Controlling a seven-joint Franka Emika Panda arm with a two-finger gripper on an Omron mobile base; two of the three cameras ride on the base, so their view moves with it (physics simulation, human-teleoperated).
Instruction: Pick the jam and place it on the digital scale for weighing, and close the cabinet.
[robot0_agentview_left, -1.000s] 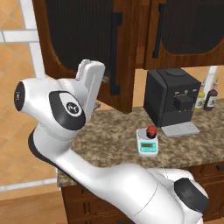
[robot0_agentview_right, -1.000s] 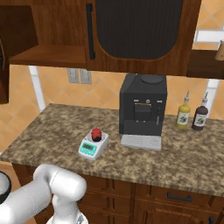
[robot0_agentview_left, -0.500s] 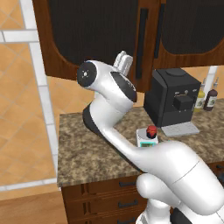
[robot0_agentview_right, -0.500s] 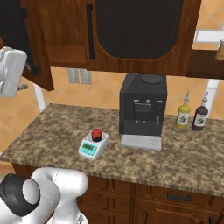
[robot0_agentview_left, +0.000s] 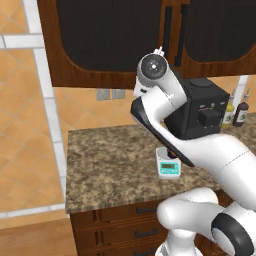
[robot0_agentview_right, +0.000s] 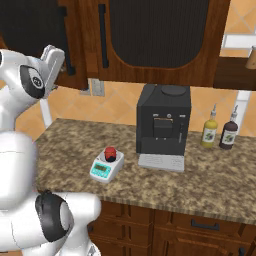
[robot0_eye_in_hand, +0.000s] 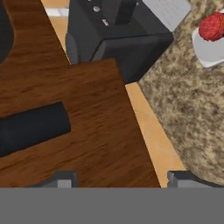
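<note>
The jam (robot0_agentview_right: 110, 153) sits on the digital scale (robot0_agentview_right: 106, 167) on the surface. The hand (robot0_agentview_right: 52, 62), released and empty, is raised at the cabinet (robot0_agentview_right: 90, 45) door. A glancing push risks slipping off the door edge, leaving it ajar.

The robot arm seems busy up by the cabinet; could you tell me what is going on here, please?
The jam already sits on the digital scale on the granite counter, beside the black coffee machine. The arm is raised with its hand against the left door of the cabinet, apparently pushing it shut. In the hand view the fingertips are spread apart with brown door wood and a black bar handle just ahead. Nothing is gripped.
</note>
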